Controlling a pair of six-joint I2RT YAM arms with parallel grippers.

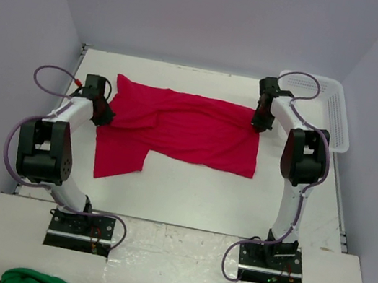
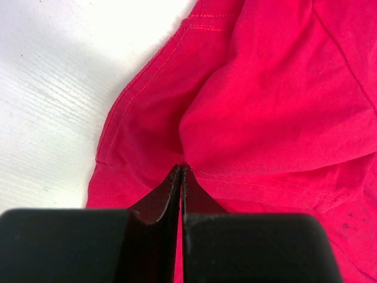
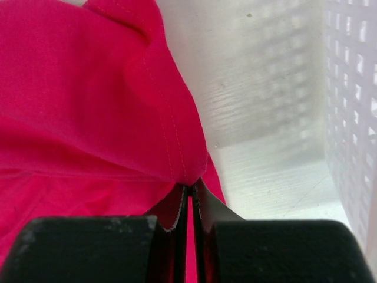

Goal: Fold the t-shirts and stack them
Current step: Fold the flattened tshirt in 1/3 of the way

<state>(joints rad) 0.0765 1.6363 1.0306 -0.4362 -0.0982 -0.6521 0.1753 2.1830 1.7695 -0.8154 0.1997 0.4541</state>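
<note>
Table (image 1: 200, 202): left pincer (image 2: 181, 169), right pincer (image 3: 191, 186) clamp t-shirt (image 1: 191, 131).

Top external: high over near edge of table (image 1: 201, 195), facing far edge. Left wrist: close on t-shirt (image 2: 265, 106) toward left edge. Right wrist: close on it toward far right corner, basket (image 3: 353, 118) beside; both patches shared with top external.

Colours: t-shirt (image 1: 184, 129) is plain bright red, no print, stitching the same red. table (image 1: 237, 201) is white with faint streaky grain. basket (image 1: 340, 117) at 2 o'clock is white, with a regular grid of small holes. left gripper (image 2: 180, 170) and right gripper (image 3: 191, 188) are matte black. left arm (image 1: 69, 114) and right arm (image 1: 288, 203) have white links and black joints. cables (image 1: 7, 142) are purple, base plates (image 1: 78, 228) black. cloth (image 1: 29, 280) at 7 o'clock is plain green. walls (image 1: 218, 15) are pale grey-lilac.
</note>
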